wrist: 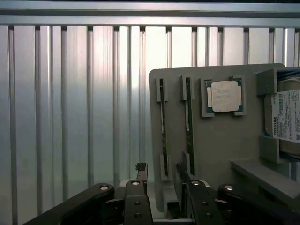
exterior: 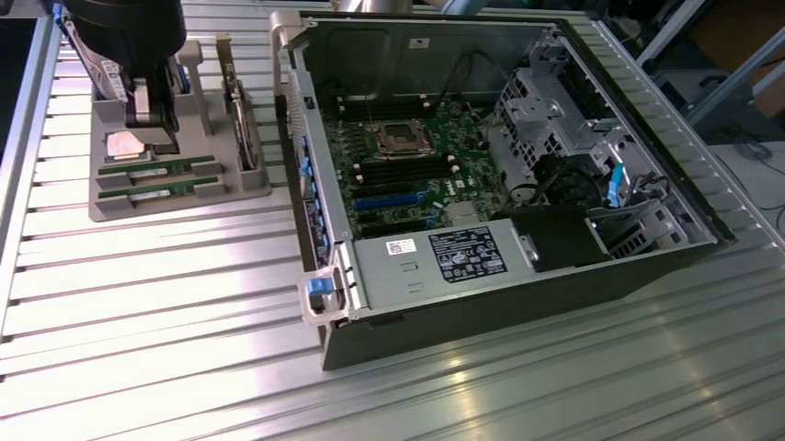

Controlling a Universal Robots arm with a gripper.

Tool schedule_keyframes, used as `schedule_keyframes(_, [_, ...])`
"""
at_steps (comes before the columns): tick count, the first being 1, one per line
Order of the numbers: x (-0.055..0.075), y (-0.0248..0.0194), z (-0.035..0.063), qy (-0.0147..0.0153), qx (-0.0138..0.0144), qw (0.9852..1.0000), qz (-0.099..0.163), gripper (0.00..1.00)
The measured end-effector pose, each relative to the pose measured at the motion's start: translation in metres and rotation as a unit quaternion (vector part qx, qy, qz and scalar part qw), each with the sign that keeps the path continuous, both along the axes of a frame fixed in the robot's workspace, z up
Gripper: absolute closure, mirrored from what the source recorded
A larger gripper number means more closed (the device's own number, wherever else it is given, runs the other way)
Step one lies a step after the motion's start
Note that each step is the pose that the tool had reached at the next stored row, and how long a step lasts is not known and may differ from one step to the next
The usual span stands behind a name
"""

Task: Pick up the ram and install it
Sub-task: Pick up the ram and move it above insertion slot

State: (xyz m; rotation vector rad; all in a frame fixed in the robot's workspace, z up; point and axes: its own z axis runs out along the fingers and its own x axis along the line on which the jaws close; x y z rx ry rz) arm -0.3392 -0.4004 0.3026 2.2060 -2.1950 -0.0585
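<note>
The arm [exterior: 123, 23] is a bulky, dark cylinder, seemingly black; the gripper [wrist: 161, 168] has flat black linkage bars joined by round silver pins; its fingers [wrist: 139, 187] are narrow, one tipped with a ribbed pad.

surface: ribbed metal table [exterior: 184, 322] | on it: grey parts holder [exterior: 147, 208], open computer case [exterior: 491, 310] | holder beside case

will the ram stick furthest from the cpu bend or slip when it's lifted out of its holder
Probably stiff: the ram is a thin board standing straight on edge in the grey holder. Likely light, being so narrow. It may bind if pulled askew, since slotted clips hold both ends; the open gripper sits either side of it.
</note>
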Motion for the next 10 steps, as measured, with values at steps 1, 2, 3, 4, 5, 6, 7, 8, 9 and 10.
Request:
schedule_keyframes(1, [0.0, 0.0, -0.0011, 0.0, 0.0, 1.0, 0.0, 0.64])
schedule_keyframes(2, [0.001, 0.0, -0.004, 0.0, 0.0, 1.0, 0.0, 0.64])
schedule_keyframes(3, [0.001, 0.0, -0.006, 0.0, 0.0, 1.0, 0.0, 0.64])
schedule_keyframes(4, [0.002, 0.0, -0.0077, 0.0, 0.0, 1.0, 0.0, 0.64])
schedule_keyframes(5, [0.002, 0.0, -0.0092, 0.0, 0.0, 1.0, 0.0, 0.64])
schedule_keyframes(6, [0.002, 0.0, -0.0104, 0.0, 0.0, 1.0, 0.0, 0.64])
schedule_keyframes(7, [0.003, 0.0, -0.012, 0.0, 0.0, 1.0, 0.0, 0.64])
schedule_keyframes(8, [0.003, 0.0, -0.0141, 0.0, 0.0, 1.0, 0.0, 0.64])
schedule_keyframes(9, [0.004, 0.0, -0.0154, 0.0, 0.0, 1.0, 0.0, 0.64])
schedule_keyframes(10, [0.004, 0.0, -0.0173, 0.0, 0.0, 1.0, 0.0, 0.64])
